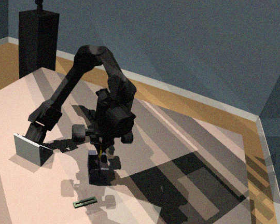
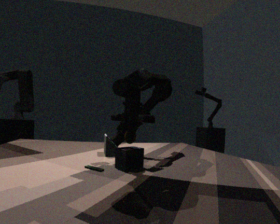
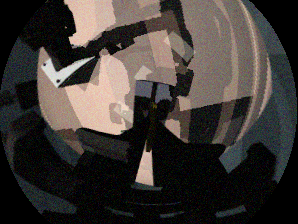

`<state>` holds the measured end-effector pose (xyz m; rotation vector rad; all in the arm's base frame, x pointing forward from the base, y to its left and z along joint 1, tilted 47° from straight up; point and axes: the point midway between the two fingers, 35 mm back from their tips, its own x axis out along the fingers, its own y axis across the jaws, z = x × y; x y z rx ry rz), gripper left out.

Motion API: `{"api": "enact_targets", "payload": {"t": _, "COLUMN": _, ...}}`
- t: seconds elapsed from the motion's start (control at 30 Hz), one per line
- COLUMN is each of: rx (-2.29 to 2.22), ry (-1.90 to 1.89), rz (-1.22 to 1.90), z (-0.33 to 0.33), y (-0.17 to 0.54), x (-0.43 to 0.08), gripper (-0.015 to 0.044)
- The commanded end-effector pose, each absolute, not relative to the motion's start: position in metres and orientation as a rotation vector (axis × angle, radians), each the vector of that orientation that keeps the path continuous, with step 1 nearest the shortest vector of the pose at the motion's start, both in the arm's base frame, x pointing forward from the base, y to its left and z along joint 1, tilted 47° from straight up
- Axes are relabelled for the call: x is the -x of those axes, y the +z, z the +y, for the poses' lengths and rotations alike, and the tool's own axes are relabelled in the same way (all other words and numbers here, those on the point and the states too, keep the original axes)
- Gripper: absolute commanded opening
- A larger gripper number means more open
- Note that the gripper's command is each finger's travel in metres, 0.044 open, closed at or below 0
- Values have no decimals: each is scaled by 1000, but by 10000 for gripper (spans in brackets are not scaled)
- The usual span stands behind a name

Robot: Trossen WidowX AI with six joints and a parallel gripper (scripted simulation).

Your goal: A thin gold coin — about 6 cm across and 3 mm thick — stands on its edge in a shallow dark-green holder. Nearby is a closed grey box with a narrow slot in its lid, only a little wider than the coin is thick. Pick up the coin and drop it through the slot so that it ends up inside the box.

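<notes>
Top view: hand (image 1: 100,153) is clamping the gold coin (image 1: 100,151) edge-down, hanging right over the grey box (image 1: 100,166), roughly mid-tabletop toward the near edge. Dark-green holder (image 1: 85,201) is sitting vacant closer to the near edge. Slot itself is too dark to make out, so alignment can't be confirmed. For this step: keeping the coin vertical, its plane parallel to the slot, lowering until the rim is entering, and only then releasing. Any tilt is likely jamming it on the lid.
</notes>
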<state>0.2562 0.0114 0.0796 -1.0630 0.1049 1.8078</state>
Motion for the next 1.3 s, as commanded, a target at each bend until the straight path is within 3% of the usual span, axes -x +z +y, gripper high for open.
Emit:
{"api": "enact_targets", "payload": {"t": 0.0, "rx": 1051, "ry": 1805, "rz": 112, "z": 14, "y": 78, "x": -255, "gripper": 0}}
{"api": "enact_targets", "payload": {"t": 1.13, "rx": 1053, "ry": 1805, "rz": 109, "z": 23, "y": 69, "x": -253, "gripper": 0}}
{"api": "enact_targets", "payload": {"t": 1.27, "rx": 1061, "ry": 1807, "rz": 106, "z": 21, "y": 70, "x": -254, "gripper": 105}}
